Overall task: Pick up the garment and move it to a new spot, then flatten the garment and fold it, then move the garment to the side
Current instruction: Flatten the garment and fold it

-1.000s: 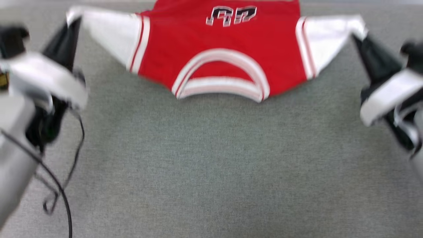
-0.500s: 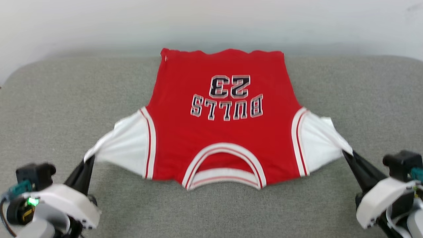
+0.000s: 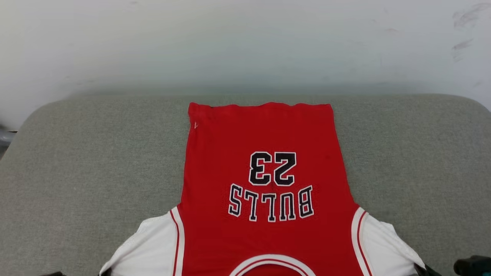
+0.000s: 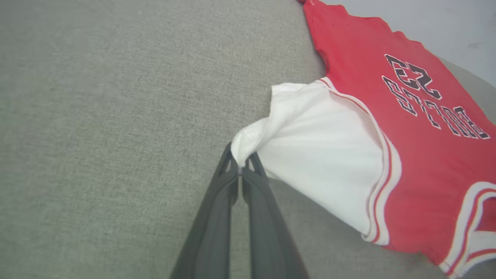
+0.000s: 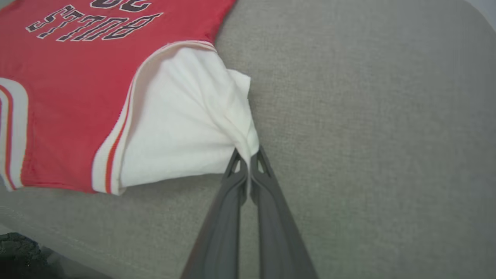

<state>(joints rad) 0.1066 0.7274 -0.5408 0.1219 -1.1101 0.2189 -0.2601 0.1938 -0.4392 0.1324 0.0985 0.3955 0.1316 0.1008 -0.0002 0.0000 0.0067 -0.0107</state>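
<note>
The garment (image 3: 264,184) lies front-up on the grey fabric-covered counter (image 3: 96,153), midway between the counter's left and right edges. Its red body is spread flat and smooth. The hem (image 3: 261,106) points toward the far edge and stops a little short of it, with a pale wall (image 3: 245,46) rising behind that edge. The collar (image 3: 272,264), trimmed in white and red, points toward the near edge. From the head view the print reads upside down: the number 23 (image 3: 273,168) sits nearer the hem, and the word BULLS (image 3: 271,203) sits just below it, nearer the collar. A tiny white mark (image 3: 196,125) shows by the hem's left corner.

The left tool (image 4: 240,162) has its 2 dark fingers pressed together on the tip of the white left sleeve (image 4: 317,155), pinching the cuff fabric between the fingertips. The sleeve is drawn out into a narrowing cone toward the counter's left edge, with folds running from the striped shoulder seam to the pinch.

The right tool (image 5: 248,159) is likewise closed tight on the tip of the white right sleeve (image 5: 186,128), whose cloth bunches into the fingertips and stretches toward the counter's right edge. In the right wrist view the garment's shoulder line lies close to the counter's near edge, where a seam runs along the grey cover. Bare grey fabric shows on both sides of the garment, out to the counter's rounded far corners.
</note>
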